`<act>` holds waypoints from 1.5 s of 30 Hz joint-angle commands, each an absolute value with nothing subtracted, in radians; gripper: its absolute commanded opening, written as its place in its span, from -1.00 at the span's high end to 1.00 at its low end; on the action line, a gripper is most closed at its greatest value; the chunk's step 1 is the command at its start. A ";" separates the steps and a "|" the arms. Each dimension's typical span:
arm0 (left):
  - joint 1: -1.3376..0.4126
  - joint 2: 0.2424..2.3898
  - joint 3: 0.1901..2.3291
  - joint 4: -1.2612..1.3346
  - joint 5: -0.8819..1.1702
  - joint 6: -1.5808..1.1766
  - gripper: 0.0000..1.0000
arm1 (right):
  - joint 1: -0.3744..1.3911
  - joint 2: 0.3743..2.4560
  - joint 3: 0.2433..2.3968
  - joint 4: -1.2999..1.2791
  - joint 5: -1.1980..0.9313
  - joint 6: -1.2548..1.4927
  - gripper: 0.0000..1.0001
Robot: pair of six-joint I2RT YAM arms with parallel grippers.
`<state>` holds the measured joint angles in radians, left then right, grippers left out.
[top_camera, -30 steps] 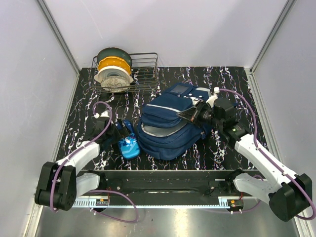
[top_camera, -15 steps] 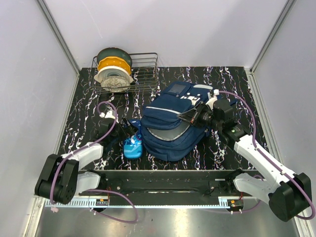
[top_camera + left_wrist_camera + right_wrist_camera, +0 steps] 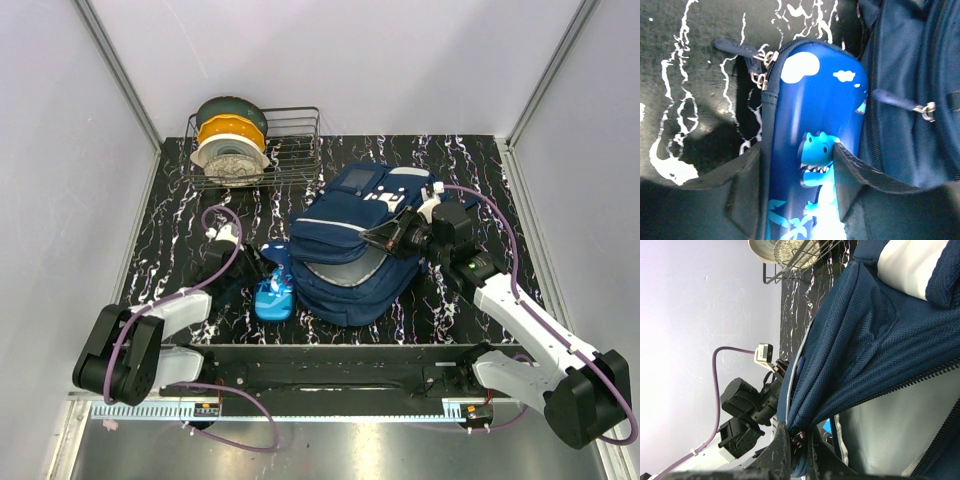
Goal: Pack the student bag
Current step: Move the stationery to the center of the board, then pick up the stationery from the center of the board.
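Observation:
The student bag (image 3: pixel 345 265), a navy backpack, lies mid-table with its mouth held up and light grey lining (image 3: pixel 890 425) showing. My right gripper (image 3: pixel 378 237) is shut on the bag's opening edge (image 3: pixel 799 432), pinching the blue mesh fabric (image 3: pixel 865 350). A blue pencil case with a cartoon dinosaur (image 3: pixel 810 100) lies just left of the bag (image 3: pixel 271 297). My left gripper (image 3: pixel 799 150) straddles it, with both fingers (image 3: pixel 747 165) pressed against its sides. The case's zipper end points away from me, next to the bag's zip pull (image 3: pixel 925 110).
A wire rack (image 3: pixel 295 150) at the back left holds plates and bowls. The black marbled tabletop (image 3: pixel 470 160) is bounded by pale walls on both sides. The left arm (image 3: pixel 747 405) shows beyond the bag in the right wrist view.
My left gripper moved right onto the pencil case and closed in from wide open to its sides. The case slid nearer the bag. The right gripper kept its hold on the bag edge.

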<state>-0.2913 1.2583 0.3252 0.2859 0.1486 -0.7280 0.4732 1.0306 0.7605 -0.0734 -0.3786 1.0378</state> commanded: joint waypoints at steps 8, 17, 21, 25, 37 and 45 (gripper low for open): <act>-0.374 1.063 0.374 0.016 0.246 -0.706 0.91 | 0.480 1.022 0.782 0.066 -0.440 1.058 0.96; -0.374 0.896 0.436 -0.169 0.154 -0.663 1.00 | 0.480 1.023 0.779 0.061 -0.434 1.062 0.96; -0.374 0.891 0.433 -0.181 0.158 -0.646 1.00 | 0.482 1.016 0.776 0.057 -0.423 1.063 0.97; -0.376 0.951 0.411 -0.118 0.228 -0.661 0.85 | 0.482 1.014 0.776 0.054 -0.420 1.063 0.97; -0.377 0.992 0.423 -0.120 0.252 -0.627 0.16 | 0.480 1.008 0.767 0.058 -0.413 1.066 0.95; -0.394 1.000 0.420 -0.112 0.272 -0.615 -0.29 | 0.480 1.003 0.765 0.063 -0.416 1.066 0.94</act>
<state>-0.3798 1.0000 0.4103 -0.1368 0.2070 -0.6247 0.4709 1.0298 0.7513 -0.0711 -0.3763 1.0473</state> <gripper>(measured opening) 0.639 0.100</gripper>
